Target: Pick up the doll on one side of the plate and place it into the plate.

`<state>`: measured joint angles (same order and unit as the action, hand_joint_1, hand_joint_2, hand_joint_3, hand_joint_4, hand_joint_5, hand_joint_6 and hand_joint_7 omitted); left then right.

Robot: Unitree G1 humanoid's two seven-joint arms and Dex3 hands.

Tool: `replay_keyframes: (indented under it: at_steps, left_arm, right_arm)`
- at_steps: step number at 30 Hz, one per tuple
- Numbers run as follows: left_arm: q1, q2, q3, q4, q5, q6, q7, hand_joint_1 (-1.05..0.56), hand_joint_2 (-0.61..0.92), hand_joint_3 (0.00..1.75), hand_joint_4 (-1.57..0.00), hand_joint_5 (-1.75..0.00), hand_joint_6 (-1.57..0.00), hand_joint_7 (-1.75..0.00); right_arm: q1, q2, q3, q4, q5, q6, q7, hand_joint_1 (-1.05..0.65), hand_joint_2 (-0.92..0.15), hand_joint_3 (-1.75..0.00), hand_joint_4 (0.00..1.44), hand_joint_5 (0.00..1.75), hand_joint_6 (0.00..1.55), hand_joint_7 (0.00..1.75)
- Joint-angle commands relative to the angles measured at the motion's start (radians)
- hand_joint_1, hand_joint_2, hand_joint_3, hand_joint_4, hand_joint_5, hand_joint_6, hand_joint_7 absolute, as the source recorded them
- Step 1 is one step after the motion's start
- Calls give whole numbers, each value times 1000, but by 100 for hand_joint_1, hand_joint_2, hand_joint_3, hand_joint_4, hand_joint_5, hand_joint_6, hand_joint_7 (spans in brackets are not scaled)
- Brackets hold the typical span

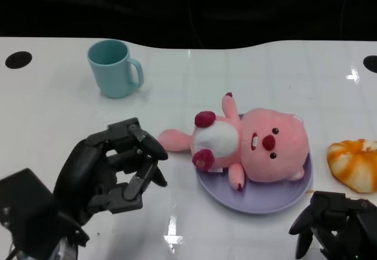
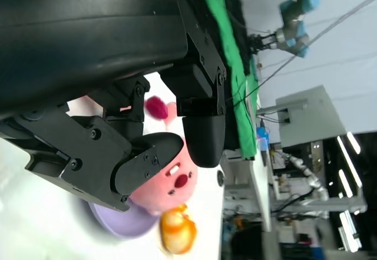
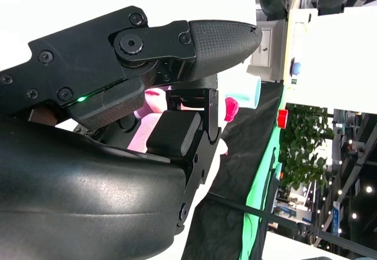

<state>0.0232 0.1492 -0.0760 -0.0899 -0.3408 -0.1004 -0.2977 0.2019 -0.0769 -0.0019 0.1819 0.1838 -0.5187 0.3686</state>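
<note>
On the white worktop, the left hand hovers at the near left with its fingers apart and loosely curled, nothing between them; it sits just beside the doll's tail end without touching it. Behind it, toward the far edge, a pale blue mug stands upright, handle to the right. Right of centre lies the pink plush doll, on its back with a white belly and dark red paws; its head and body rest on the lavender plate, while its tail pokes out over the plate's left rim. Just to the right of the plate sits an orange-and-white bun-like item. At the near right corner, the right hand is low, fingers curled inward around nothing.
</note>
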Motion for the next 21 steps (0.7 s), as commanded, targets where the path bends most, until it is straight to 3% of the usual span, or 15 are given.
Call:
replay_keyframes:
  at_steps: [1,10,21]
  left_arm:
    - [62,3,24,-89,-66,120,0,-10,61,115,-76,-165,-72,-139]
    - [167,-7,55,-235,-176,364,22,-21,53,120,-83,-175,-66,-166]
    - [168,-32,113,-221,-287,555,3,-18,50,136,-87,-175,-67,-175]
  right_arm:
    - [3,-12,-10,-10,2,8,-2,-93,-92,-37,102,137,101,102]
    - [5,-12,-9,-8,-2,2,-2,-94,-92,-39,101,138,100,103]
    - [3,-19,-18,12,5,-17,9,-95,-92,-39,101,138,101,104]
